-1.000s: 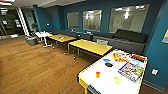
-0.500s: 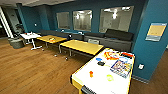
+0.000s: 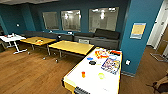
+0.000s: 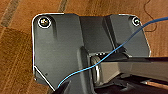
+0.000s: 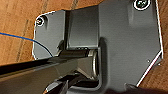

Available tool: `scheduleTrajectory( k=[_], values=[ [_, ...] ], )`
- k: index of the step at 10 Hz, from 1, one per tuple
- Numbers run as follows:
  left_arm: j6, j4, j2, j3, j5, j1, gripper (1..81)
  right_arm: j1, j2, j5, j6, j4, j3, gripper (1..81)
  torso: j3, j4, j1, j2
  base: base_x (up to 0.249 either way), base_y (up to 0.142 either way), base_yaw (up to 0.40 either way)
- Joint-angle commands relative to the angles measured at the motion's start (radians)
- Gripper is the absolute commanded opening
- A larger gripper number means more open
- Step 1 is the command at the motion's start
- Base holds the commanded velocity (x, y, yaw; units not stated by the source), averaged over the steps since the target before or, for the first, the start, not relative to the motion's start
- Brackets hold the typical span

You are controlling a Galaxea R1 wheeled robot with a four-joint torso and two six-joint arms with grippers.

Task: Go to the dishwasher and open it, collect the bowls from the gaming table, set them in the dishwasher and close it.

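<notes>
Hand states cannot be told: your wrist cameras face wood floor (image 4: 15, 62). Since a second ago your head camera has swung, centring the table (image 3: 82, 83). Blue bowl (image 3: 90, 58) and green bowl (image 3: 101, 75) sit on it, apart, uncollected.

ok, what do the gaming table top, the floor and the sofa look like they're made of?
Gaming table: smooth white top, likely laminate or plastic, faintly glossy, with a yellow edge band. Floor: brown planks with visible seams and grain, wood or wood-look laminate, slight sheen. Sofa: dark grey, matte and cushioned, probably fabric, though too soft in the head view to rule out leather.
</notes>
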Motion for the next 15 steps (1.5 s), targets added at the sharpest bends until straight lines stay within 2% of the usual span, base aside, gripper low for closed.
scheduleTrajectory(
  k=[1, 11, 15],
  values=[
    [0.004, 0.012, -0.001, 0.003, 0.051, -0.039, 81.1, 0.036, 0.008, -0.055, -0.005, -0.01, 0.011, 81.1, 0.0, 0.0, 0.0, 0.0, 0.0, 0.0, -0.285],
    [0.004, 0.01, -0.001, 0.004, 0.051, -0.039, 81.1, 0.036, 0.009, -0.055, -0.005, -0.011, 0.009, 81.1, 0.0, 0.0, 0.0, 0.0, 0.0, 0.0, -0.287],
    [0.004, 0.01, 0.001, 0.004, 0.048, -0.039, 81.1, 0.036, 0.009, -0.055, -0.005, -0.011, 0.009, 81.1, 0.0, 0.0, 0.0, 0.0, 0.0, -0.016, -0.041]
  ],
)
